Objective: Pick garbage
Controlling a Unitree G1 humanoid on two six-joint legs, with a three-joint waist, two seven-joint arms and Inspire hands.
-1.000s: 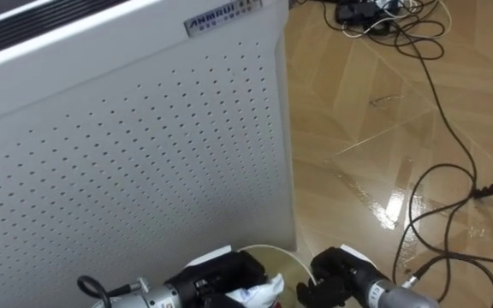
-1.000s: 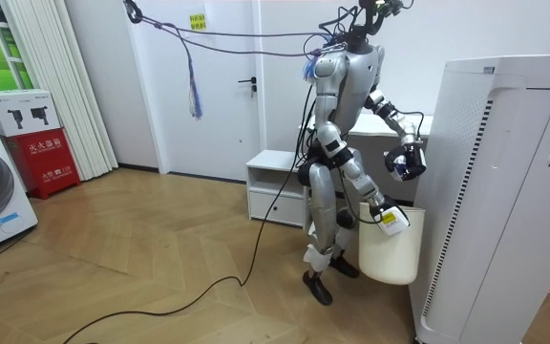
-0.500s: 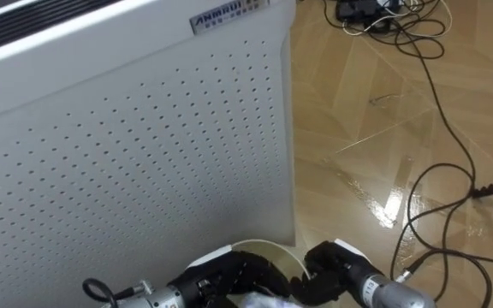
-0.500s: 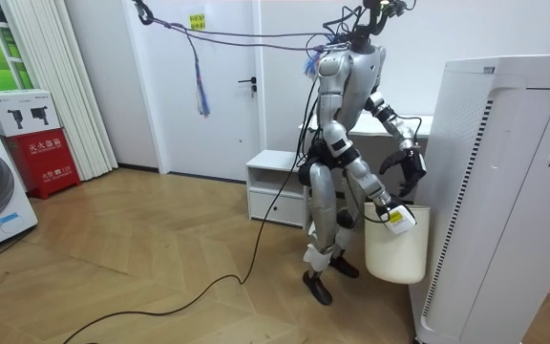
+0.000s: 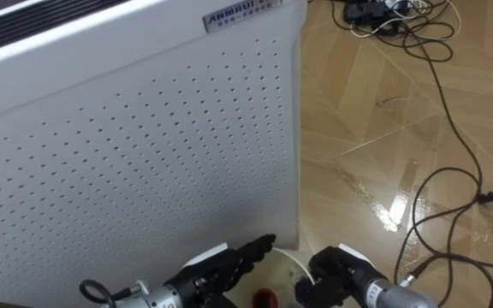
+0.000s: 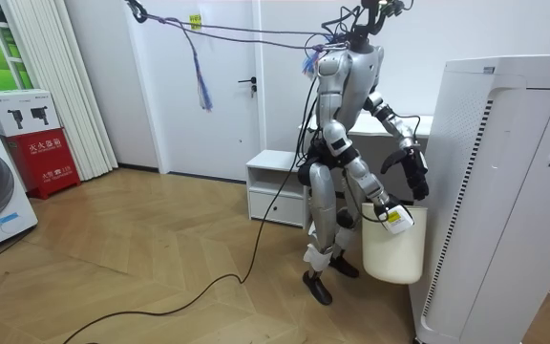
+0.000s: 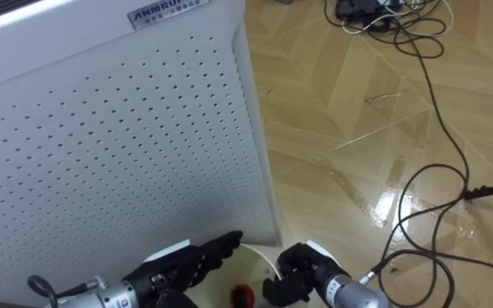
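My left hand [image 5: 229, 261] hangs open with straight fingers over the mouth of the white bin [image 6: 390, 253], and nothing is in it. In the room view the left hand [image 6: 415, 178] points its fingers down above the bin. My right hand [image 5: 325, 275] is shut on the bin's rim [image 5: 291, 255] and holds the bin up off the floor in front of me. A small red thing [image 5: 265, 297] shows inside the bin. I stand close to the tall white appliance, facing it.
A tall white perforated appliance [image 5: 127, 154] stands right in front of me, the bin almost against it. Dark cables [image 5: 439, 214] trail over the wooden floor to my right, with a power strip [image 5: 359, 10] further off. A low white cabinet [image 6: 275, 186] is behind me.
My left hand has gone from shut on a crumpled white paper to open. The paper has left the hand and dropped out of sight over the bin.
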